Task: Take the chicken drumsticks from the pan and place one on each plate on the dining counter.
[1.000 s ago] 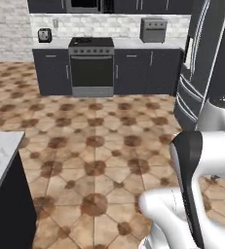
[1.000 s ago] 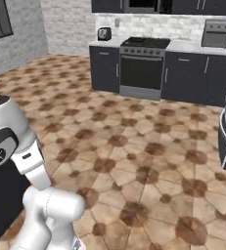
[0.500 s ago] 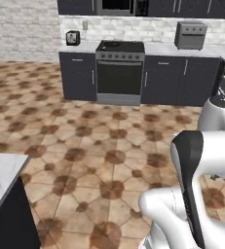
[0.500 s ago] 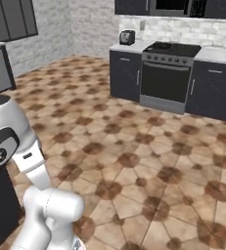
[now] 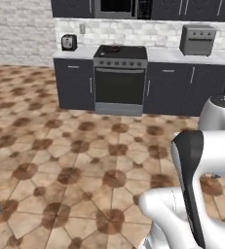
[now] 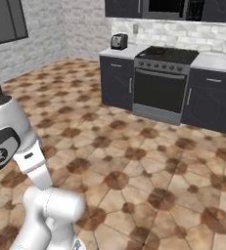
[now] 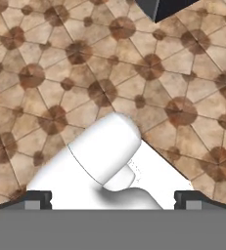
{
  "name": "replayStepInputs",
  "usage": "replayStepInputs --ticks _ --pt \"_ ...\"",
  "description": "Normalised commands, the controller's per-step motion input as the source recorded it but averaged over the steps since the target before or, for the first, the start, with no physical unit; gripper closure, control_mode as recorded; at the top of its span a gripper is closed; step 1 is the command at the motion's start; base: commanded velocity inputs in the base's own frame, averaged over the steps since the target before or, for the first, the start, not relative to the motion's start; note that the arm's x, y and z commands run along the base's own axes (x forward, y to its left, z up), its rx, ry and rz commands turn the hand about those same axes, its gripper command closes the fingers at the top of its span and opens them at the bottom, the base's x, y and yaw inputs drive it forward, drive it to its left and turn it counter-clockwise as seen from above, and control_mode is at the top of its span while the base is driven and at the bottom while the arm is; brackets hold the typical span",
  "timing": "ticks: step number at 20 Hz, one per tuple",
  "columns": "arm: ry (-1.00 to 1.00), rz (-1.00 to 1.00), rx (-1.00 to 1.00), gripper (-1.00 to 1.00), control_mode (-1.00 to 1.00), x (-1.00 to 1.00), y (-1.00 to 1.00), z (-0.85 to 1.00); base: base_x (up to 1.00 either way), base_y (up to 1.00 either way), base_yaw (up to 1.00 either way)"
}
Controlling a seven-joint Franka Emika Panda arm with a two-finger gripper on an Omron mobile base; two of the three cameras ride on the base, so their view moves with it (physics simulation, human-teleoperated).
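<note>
Tiled kitchen floor [image 5: 84, 160] ahead, stove [image 5: 120, 78] far. Hand [image 7: 112, 200] spread, empty. Drive closer, square up before reaching pan [image 6: 156, 50].

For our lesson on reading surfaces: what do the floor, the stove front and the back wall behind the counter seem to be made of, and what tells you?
Floor: tan and brown tile, matte, shown by the repeating grid of joints and dark rosettes.
Stove front: probably brushed steel with a dark glass door, given the grey trim and bar handle.
Back wall: pale brick or stone, with staggered mortar lines.
</note>
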Motion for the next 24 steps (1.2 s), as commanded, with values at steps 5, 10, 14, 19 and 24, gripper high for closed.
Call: replayStepInputs --ticks 5,10,14,19,24 --pt "0.00 0.00 0.00 -1.00 1.00 0.00 0.00 0.00 1.00 0.00 0.00" --pt "0.00 0.00 0.00 -1.00 1.00 0.00 0.00 0.00 1.00 0.00 0.05" --pt "0.00 0.00 0.00 -1.00 1.00 0.00 0.00 0.00 1.00 0.00 0.04" --pt "0.00 0.00 0.00 -1.00 1.00 0.00 0.00 0.00 1.00 0.00 0.03" --pt "0.00 0.00 0.00 -1.00 1.00 0.00 0.00 0.00 1.00 0.00 0.02"
